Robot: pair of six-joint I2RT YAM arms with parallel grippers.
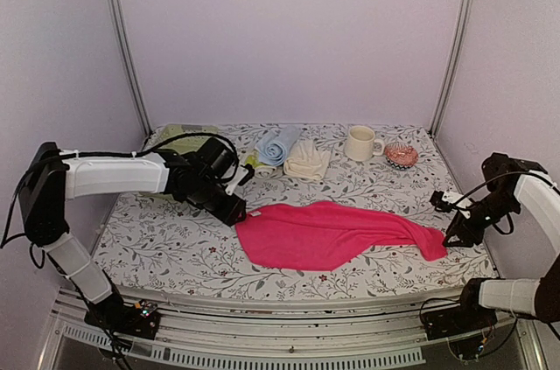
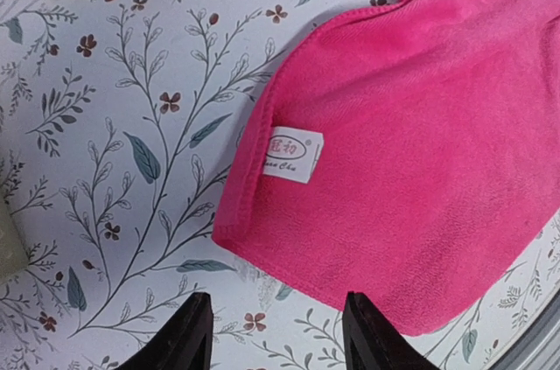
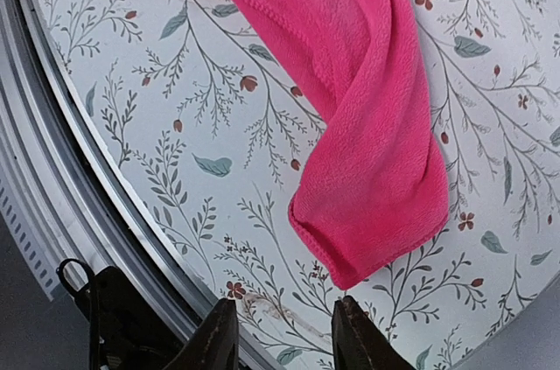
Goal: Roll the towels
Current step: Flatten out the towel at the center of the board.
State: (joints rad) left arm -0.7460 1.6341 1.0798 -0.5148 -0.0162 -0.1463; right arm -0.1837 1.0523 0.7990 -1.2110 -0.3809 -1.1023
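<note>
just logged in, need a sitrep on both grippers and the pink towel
Left gripper open, empty, by labelled corner of hot pink cloth towel. Right gripper open, empty, by its other end. Towel lies unrolled. Nothing on it.

Hot pink towel: fleecy, stitched hem. Broad along the top of frame, then narrowing to a band bent down and rightward. Ends in a rounded, folded tip, lying flat on the tabletop.

Tabletop: white covering printed with grey-green sprigs, leaves and small brown-red flowers.

Right tool: bottom centre, two dark fingers parted, printed covering visible in the gap. Towel tip just beyond the right-hand finger; contact not discernible.

Grey metal rail: along the tabletop's left edge.

Black fitting: lower left, beside the rail, detail unclear.
</note>
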